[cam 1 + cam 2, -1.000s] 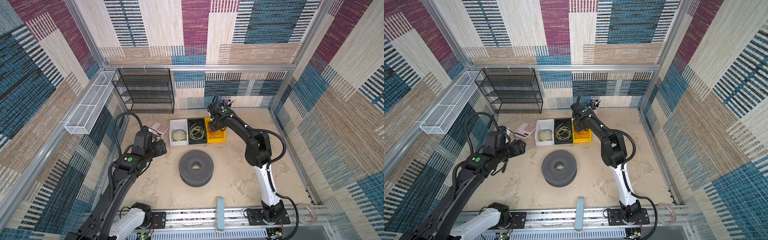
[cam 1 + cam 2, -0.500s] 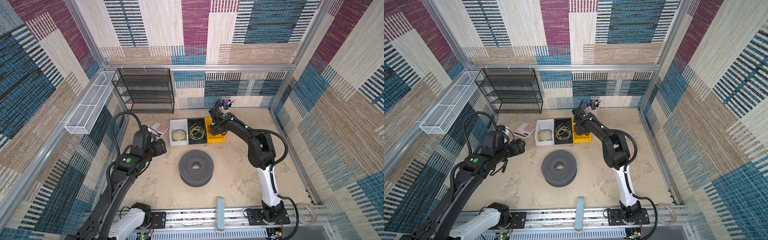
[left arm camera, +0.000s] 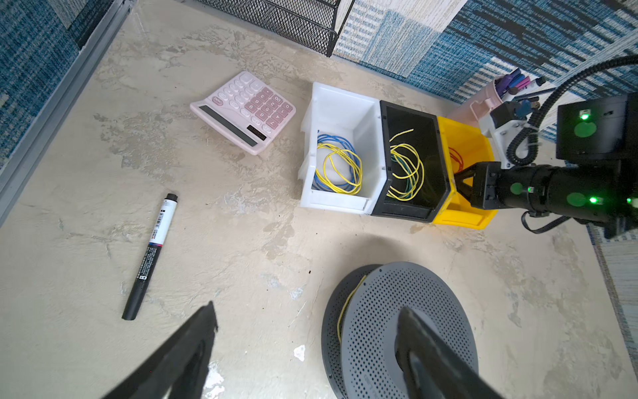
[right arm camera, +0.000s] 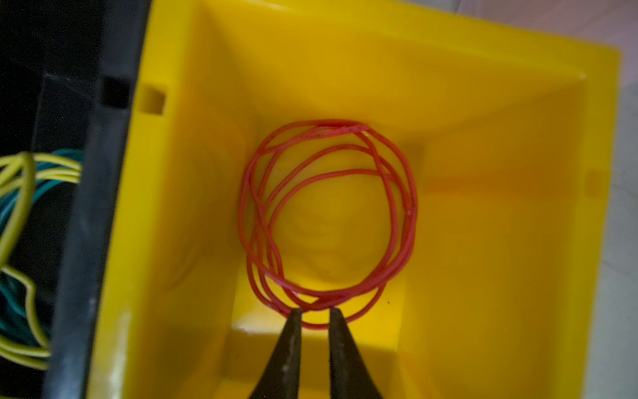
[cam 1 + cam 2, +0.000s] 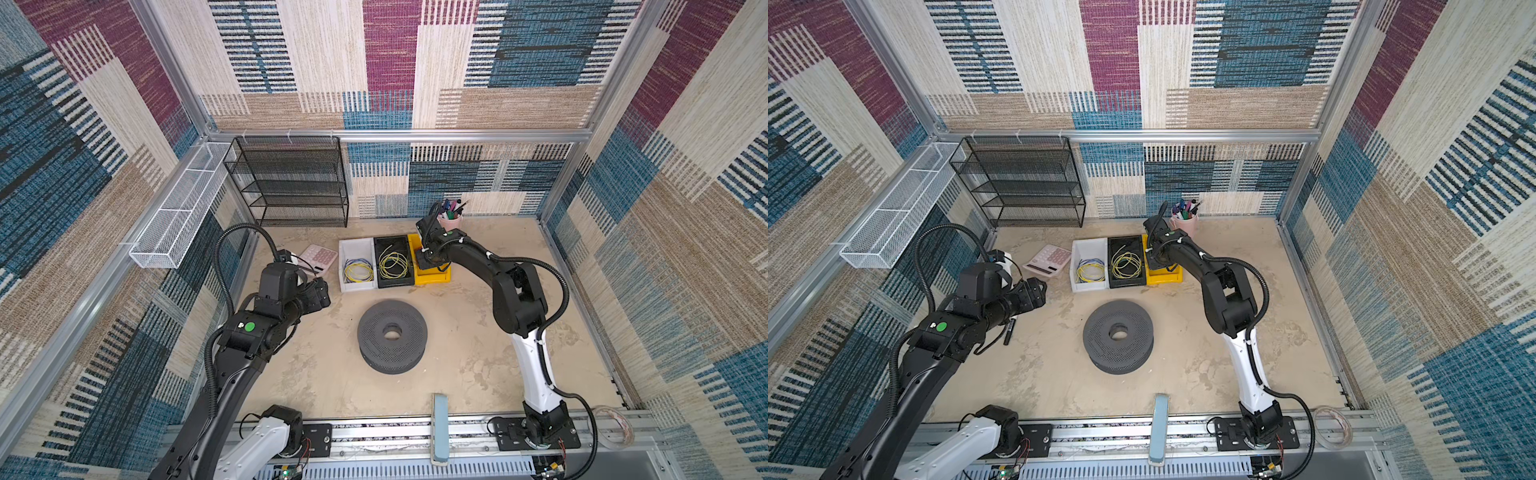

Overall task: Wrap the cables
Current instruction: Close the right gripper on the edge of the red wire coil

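Jaws of the left gripper (image 3: 306, 307) hang wide apart, well short of the yellow bin (image 4: 483, 103), while inside that bin the right gripper (image 4: 316, 312) has just dropped and pinched nearly shut on the coiled red-orange wire (image 4: 328, 123), likely readying it for lifting out.

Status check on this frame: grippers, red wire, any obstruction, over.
Left gripper open, beside the spool. Right gripper nearly shut around red wire at its near edge, grip unconfirmed. Wire coiled in yellow bin. Nothing on top of it.
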